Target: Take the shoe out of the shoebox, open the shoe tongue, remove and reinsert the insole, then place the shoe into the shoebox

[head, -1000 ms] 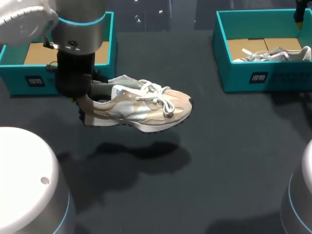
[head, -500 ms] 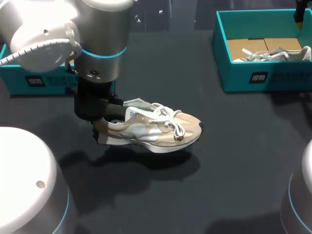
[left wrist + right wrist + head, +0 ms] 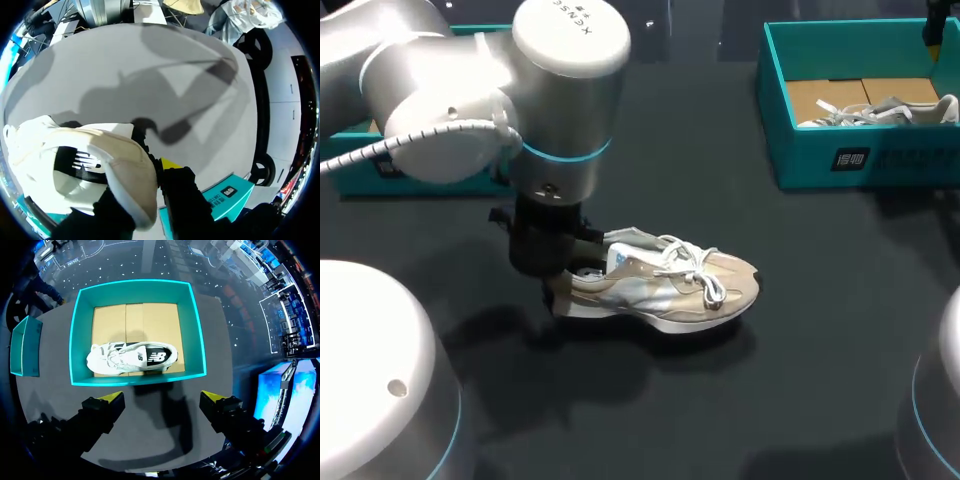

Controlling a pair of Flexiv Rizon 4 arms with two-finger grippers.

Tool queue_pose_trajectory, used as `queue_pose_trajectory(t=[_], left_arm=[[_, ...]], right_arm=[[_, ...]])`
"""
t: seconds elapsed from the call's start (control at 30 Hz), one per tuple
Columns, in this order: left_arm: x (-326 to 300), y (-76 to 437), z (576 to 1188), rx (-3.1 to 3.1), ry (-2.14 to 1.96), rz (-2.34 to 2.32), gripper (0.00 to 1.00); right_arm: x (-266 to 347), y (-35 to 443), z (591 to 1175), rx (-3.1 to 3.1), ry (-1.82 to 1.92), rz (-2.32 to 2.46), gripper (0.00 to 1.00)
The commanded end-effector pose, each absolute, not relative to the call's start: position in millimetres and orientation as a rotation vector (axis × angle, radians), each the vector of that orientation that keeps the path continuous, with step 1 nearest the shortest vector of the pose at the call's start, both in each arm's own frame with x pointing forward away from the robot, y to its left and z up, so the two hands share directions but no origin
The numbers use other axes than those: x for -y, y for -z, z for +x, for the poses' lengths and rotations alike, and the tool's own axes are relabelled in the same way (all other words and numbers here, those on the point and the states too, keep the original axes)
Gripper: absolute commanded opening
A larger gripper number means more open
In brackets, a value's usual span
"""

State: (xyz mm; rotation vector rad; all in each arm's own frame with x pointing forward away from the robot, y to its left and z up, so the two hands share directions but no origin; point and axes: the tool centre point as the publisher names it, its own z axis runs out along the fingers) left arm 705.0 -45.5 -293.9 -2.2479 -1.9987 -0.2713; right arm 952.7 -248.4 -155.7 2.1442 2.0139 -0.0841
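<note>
Dark matte tabletop (image 3: pixel 820 330). Rectangular teal shoebox (image 3: pixel 137 379), cardboard floor, white sneaker (image 3: pixel 132 358) on its side inside. Beige-silver sneaker (image 3: pixel 670 292), white looped laces, chunky sole, mid-tabletop; left gripper (image 3: pixel 553 285) clamps its heel. Right gripper (image 3: pixel 162 399) spread wide, empty, above shoebox.

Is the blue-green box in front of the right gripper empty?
No, a white shoe lies on its side inside the box, on the brown cardboard floor.
</note>
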Motion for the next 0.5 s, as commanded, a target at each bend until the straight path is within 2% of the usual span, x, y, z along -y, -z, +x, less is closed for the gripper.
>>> queue_pose_trajectory(t=[0.03, 0.5], left_arm=[[64.2, 311.7, 717.3, 1.984, 0.279, -2.229, 0.0], [86.1, 342.8, 722.3, 1.986, 0.256, -2.225, 0.0]], right_arm=[[248.5, 155.8, 952.8, -2.014, 0.085, 2.144, 1.0], [248.5, 155.8, 952.8, -2.014, 0.085, 2.144, 1.0]])
